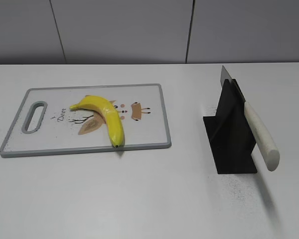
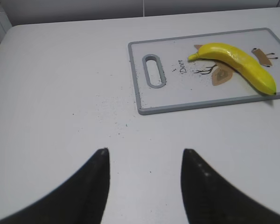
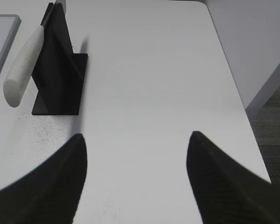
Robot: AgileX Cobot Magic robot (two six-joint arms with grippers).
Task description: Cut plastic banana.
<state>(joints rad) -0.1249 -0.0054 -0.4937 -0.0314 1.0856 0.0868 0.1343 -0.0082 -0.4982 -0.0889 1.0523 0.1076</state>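
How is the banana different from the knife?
The banana is yellow and curved; the knife is straight, with a white handle and a grey blade. The banana lies flat on the cutting board; the knife leans tilted in a black stand, its handle sticking out. Both are long, and neither is held by a tool.

Only one word readable: "Deer", printed small in dark letters on the cutting board (image 2: 177, 93), beside its handle slot (image 2: 154, 71).
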